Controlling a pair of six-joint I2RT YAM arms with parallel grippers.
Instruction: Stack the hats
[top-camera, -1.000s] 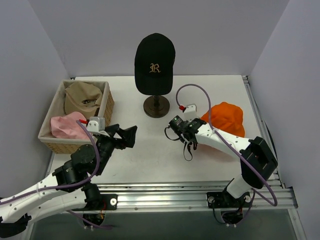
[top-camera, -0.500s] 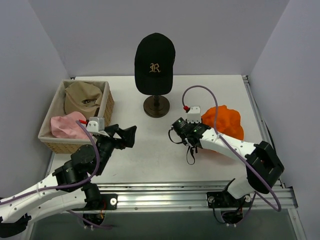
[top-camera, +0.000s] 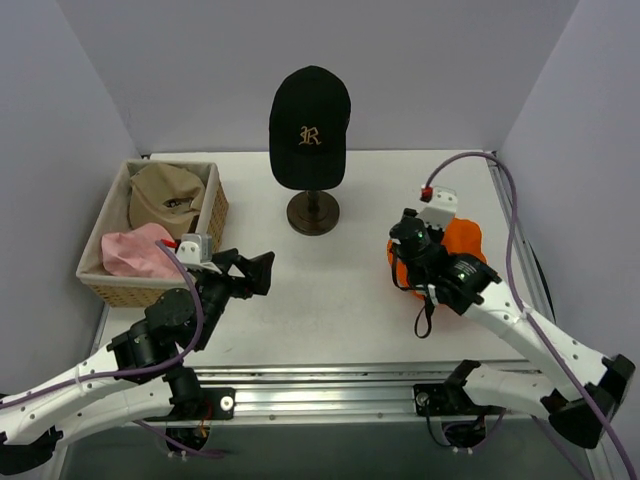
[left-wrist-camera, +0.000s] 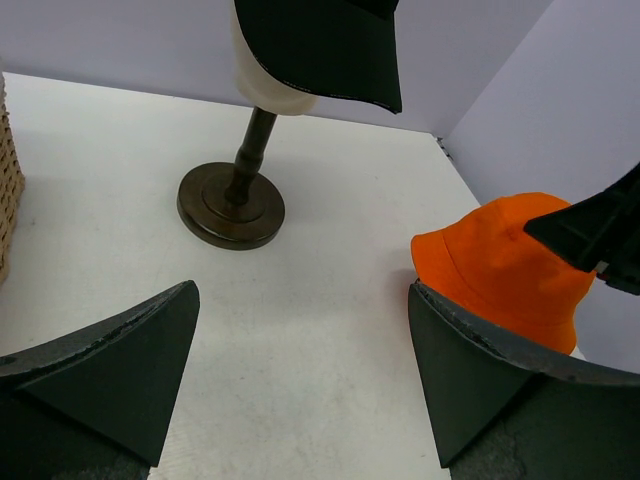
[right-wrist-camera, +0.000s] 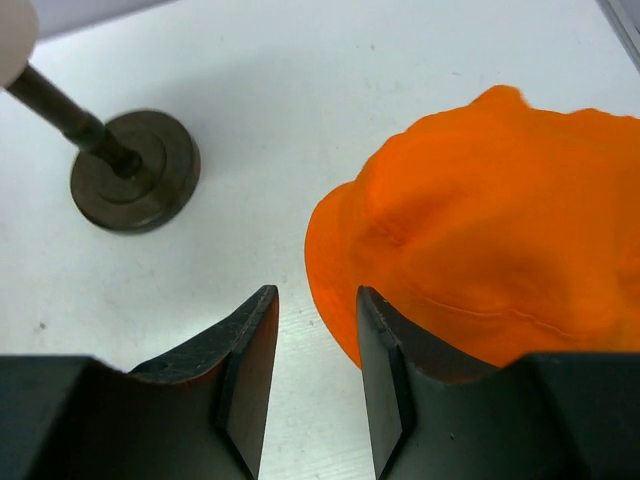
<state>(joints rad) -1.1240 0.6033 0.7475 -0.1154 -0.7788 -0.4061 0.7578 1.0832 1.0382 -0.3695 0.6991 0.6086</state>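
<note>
white tabletop (top-camera: 330, 290) between lilac walls (top-camera: 200, 70) holds a basket (top-camera: 216, 212) and orange hat (top-camera: 465, 238).

From above, the right arm (top-camera: 520, 320) covers most of the orange hat (top-camera: 468, 238) — only scraps of it show. The lettering on the tan cap (top-camera: 160, 195) is too small to read. The left wrist view cuts the black cap (left-wrist-camera: 320, 40) off at the top.

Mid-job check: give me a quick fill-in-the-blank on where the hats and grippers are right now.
The tan cap and pink hat lie in the ___.
The cap on the head form is ___.
The right gripper sits beside the ___ hat.
The left gripper is wide ___.
Missing: basket; black; orange; open.
</note>
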